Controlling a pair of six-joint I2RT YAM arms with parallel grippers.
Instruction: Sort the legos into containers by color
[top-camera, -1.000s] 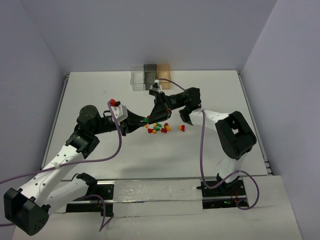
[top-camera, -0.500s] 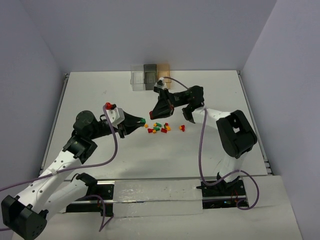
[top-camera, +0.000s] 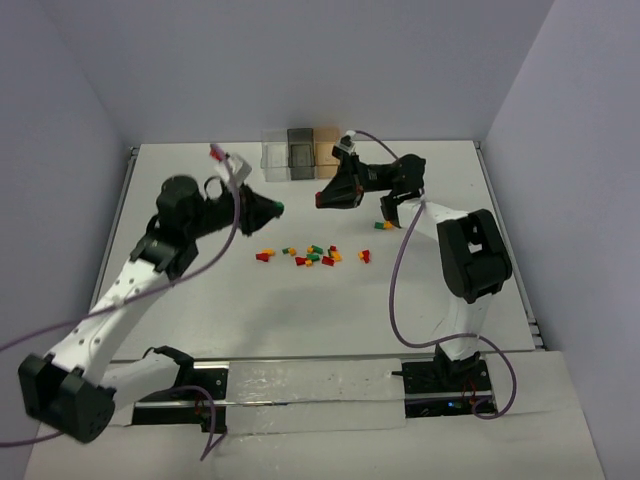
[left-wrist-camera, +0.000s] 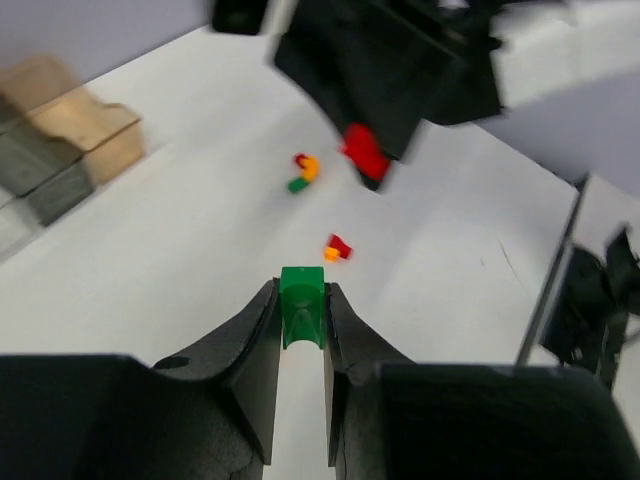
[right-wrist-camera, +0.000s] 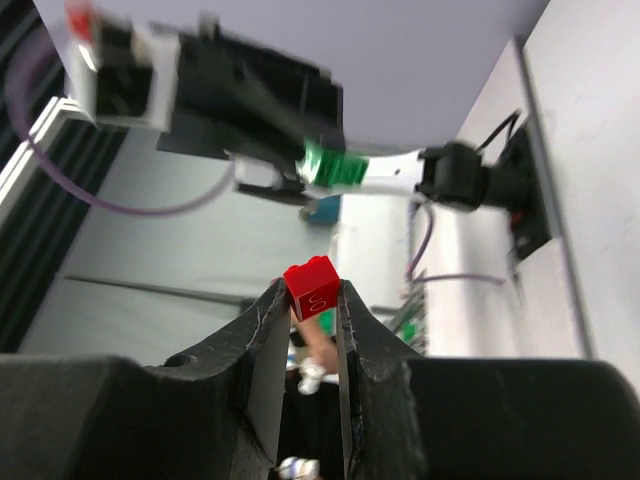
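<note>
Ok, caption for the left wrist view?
Left pincer grips a green lego above the table; the right pincer holds a red lego ahead.

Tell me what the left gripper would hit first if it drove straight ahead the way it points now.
Most likely the right gripper, which faces the left gripper and grips a red lego. Depth is unclear: the left gripper's green lego might pass beside it and meet the table instead.

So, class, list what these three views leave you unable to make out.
- Inside the containers: too small in the top view; blurred and cut by the edge in the left wrist view.
- Loose legos: exact count, too small and bunched in the top view.
- Left gripper in the right wrist view: blurred.
</note>
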